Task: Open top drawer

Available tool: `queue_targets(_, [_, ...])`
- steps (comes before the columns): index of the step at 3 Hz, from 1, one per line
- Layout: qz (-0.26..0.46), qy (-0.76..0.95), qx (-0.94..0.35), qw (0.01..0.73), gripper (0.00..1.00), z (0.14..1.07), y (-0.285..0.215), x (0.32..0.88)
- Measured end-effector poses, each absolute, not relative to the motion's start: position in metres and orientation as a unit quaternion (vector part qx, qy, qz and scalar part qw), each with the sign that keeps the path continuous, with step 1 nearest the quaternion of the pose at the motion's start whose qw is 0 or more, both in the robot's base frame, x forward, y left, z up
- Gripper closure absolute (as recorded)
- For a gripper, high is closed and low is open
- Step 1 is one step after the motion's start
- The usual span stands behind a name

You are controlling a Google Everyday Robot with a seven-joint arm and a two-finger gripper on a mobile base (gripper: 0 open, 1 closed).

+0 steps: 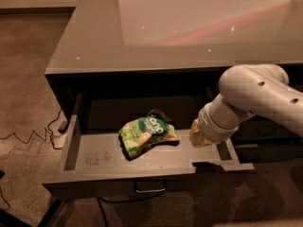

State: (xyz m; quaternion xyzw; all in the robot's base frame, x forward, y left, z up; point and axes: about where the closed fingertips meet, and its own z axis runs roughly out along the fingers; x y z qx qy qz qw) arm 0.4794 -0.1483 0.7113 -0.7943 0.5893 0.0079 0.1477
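The top drawer [94,159] stands pulled far out from under the grey counter. Its light grey scuffed floor shows, and its small metal pull [150,189] is at the centre of the front. A green snack bag [147,135] lies on the drawer floor near the middle. My white arm [255,96] comes in from the right and bends down over the drawer's right end. The gripper [200,135] sits low at the drawer's right side, to the right of the bag and mostly hidden behind the wrist.
The glossy grey countertop [189,27] overhangs the back of the drawer. Other dark drawer fronts [267,131] lie behind my arm on the right. Cables [28,138] trail over the carpet at the left, by the cabinet's corner.
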Motion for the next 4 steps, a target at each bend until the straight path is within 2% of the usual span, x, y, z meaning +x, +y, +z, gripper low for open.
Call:
queue_targets(2, [0.029,0.587,-0.799,0.132,1.00,0.678,-0.136,0.495])
queue_targets(4, [0.033,0.618,-0.782,0.073,1.00,0.635,-0.168,0.481])
